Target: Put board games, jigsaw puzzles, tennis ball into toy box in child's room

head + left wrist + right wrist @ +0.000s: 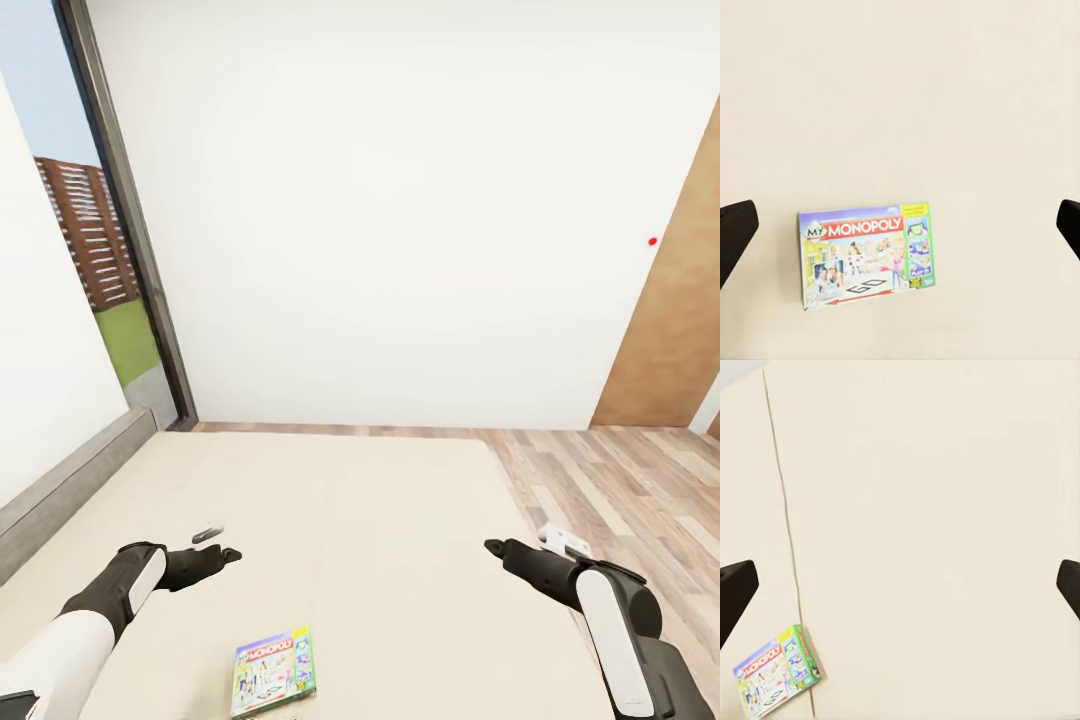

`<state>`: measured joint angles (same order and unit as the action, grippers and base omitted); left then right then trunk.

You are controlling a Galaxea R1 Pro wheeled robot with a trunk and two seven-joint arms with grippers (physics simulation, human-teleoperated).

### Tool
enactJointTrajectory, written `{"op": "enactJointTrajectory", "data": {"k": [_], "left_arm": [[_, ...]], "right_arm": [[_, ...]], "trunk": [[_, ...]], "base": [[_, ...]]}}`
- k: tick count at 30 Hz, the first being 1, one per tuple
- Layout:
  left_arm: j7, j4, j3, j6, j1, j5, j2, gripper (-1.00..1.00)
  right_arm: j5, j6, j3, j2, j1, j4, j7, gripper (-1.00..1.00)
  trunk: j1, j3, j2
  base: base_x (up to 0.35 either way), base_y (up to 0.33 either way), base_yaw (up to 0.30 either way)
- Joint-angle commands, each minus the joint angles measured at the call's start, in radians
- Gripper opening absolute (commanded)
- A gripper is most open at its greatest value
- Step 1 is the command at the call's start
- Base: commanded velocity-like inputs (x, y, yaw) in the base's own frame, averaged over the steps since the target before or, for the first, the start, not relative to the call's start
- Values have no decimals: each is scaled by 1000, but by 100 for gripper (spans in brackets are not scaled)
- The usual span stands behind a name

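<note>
One board game, a white-green Monopoly box with a red band, lies flat on the beige bed near its front edge. My left gripper hovers open above the mattress, a little beyond and left of the box. In the left wrist view the box lies between the spread dark fingers, well below them. My right gripper hangs open over the bed's right side, far from the game. The right wrist view catches the box at a corner, beside a mattress seam.
A grey headboard runs along the bed's left side under a white wall. A dark-framed glass door stands at the back left. Wooden floor lies right of the bed, with a brown door beyond.
</note>
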<state>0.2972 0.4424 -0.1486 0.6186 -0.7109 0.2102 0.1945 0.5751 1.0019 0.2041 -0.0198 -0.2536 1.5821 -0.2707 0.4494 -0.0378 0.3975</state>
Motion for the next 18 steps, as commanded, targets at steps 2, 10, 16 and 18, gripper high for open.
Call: {"op": "enactJointTrajectory", "data": {"k": [2,10,16,18], "left_arm": [[3,1,-4,-2,-1,2,-1,100],[5,1,40,-12,-1,2,0,100],[12,0,52,-13,-1,3,0,100],[13,-1,52,-14,-1,3,0,100]], "right_arm": [[11,4,0,0,-1,1,-10,100],[12,4,0,0,-1,1,-10,100],[26,38,7,-14,-1,2,-6,100],[39,45,11,-17,-1,2,1,100]], "trunk": [[1,-6,3],[1,-19,3],[1,-28,3],[1,-32,3]], "base": [[0,0,0],[0,0,0],[0,0,0],[0,0,0]]}}
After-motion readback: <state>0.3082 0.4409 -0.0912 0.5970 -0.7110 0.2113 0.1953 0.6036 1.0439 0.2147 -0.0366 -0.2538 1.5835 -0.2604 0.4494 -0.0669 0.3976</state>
